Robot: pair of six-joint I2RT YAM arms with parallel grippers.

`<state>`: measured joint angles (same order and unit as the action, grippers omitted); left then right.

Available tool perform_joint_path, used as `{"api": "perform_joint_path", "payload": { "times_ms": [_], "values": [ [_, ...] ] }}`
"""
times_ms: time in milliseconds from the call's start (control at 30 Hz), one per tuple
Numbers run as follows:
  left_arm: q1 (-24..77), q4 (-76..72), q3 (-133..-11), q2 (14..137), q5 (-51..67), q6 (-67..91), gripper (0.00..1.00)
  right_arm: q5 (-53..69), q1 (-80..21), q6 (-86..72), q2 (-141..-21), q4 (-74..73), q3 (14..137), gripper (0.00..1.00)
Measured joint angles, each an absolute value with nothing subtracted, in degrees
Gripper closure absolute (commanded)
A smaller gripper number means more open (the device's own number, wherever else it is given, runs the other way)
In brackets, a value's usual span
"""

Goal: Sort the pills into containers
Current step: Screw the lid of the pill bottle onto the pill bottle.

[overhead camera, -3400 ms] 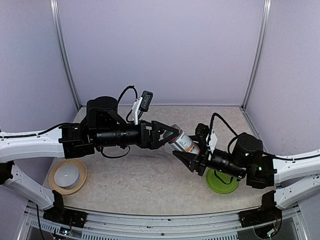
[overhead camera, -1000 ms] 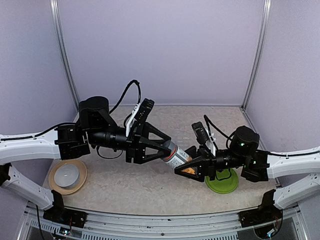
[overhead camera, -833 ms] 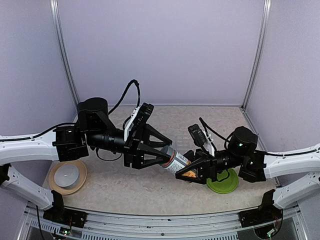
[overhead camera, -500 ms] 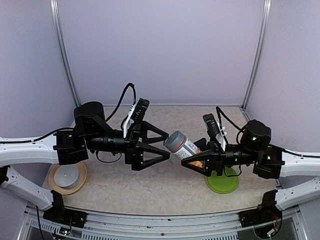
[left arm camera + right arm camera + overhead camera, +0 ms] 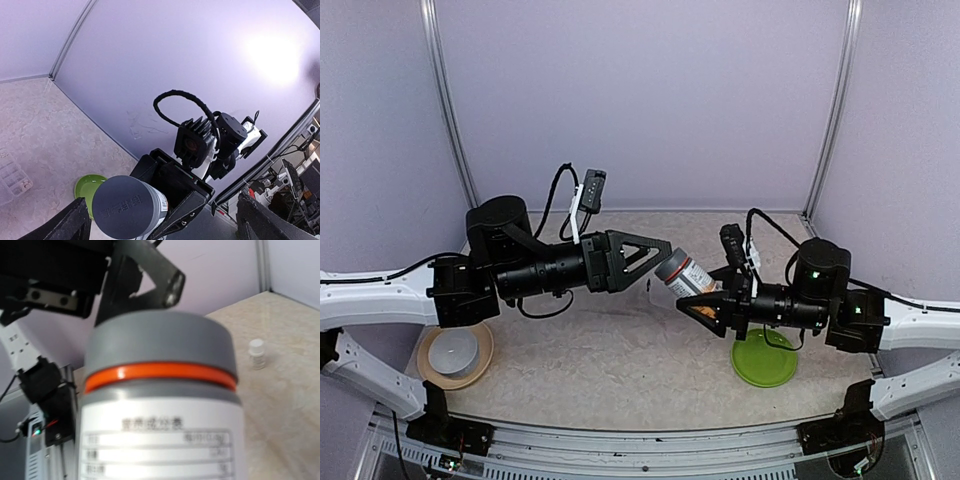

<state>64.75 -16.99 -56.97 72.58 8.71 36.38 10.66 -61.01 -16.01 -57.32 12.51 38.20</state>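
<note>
The right gripper (image 5: pixel 703 300) pinches the bottle (image 5: pixel 682 277) above mid-table; its label print is too blurred to read. The left gripper (image 5: pixel 658 265) gapes just left of the gray cap (image 5: pixel 125 207). A vial (image 5: pixel 256 354) stands on the table (image 5: pixel 620 350), a green plate (image 5: pixel 765 362) near right.

Even soft light; glare on wall (image 5: pixel 274 59); bottle (image 5: pixel 159 390) blurred.

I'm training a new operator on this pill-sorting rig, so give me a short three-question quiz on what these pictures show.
1. Which holds the bottle? A: left jaws. B: right jaws. C: neither.
2. True or false: the left jaws are shut on it.
3. What colour is the flat plate by the right arm?
Key: 1 B; 2 false, they stand open; 3 green.
</note>
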Motion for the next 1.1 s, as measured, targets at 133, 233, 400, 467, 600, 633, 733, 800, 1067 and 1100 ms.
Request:
{"api": "perform_joint_path", "payload": {
  "times_ms": [133, 233, 400, 467, 600, 633, 733, 800, 1067, 1100],
  "values": [
    [65.36, -15.33, -58.43, 73.87, 5.32, 37.41, 0.01, 8.69, -61.21, -14.92, -57.98, 12.23, 39.83, 1.00],
    [65.80, -13.61, -59.31, 74.89, 3.16, 37.45, 0.01, 7.90, -61.45, -14.24, -58.67, 12.19, 40.97, 1.00],
    [66.52, -12.12, -60.29, 76.36, 1.08, 37.34, 0.01, 7.25, -61.49, -13.50, -59.86, 11.90, 42.13, 1.00],
    [66.74, -11.88, -60.53, 76.75, 0.58, 37.21, 0.01, 6.83, -61.52, -13.28, -60.77, 11.70, 42.81, 1.00],
    [67.09, -10.92, -60.84, 77.14, -0.25, 36.93, 0.01, 6.15, -61.67, -13.13, -62.94, 11.20, 43.97, 1.00],
    [67.09, -10.68, -60.93, 77.23, -0.56, 36.84, 0.01, 6.00, -61.71, -13.13, -63.26, 11.11, 44.21, 1.00],
    [67.09, -10.20, -61.12, 77.36, -1.61, 36.60, 0.01, 5.45, -61.73, -13.13, -64.23, 10.83, 44.93, 1.00],
    [67.09, -9.96, -61.12, 77.36, -2.26, 36.36, 0.01, 5.08, -61.80, -13.13, -65.01, 10.46, 45.60, 1.00],
    [67.09, -6.90, -61.12, 77.36, -5.87, 35.55, 0.01, 3.73, -63.22, -12.88, -69.47, 9.30, 48.49, 1.00],
    [67.11, -6.70, -61.12, 77.36, -6.02, 35.53, 0.01, 3.79, -63.40, -12.88, -69.82, 9.30, 48.62, 1.00]
  ]
}}
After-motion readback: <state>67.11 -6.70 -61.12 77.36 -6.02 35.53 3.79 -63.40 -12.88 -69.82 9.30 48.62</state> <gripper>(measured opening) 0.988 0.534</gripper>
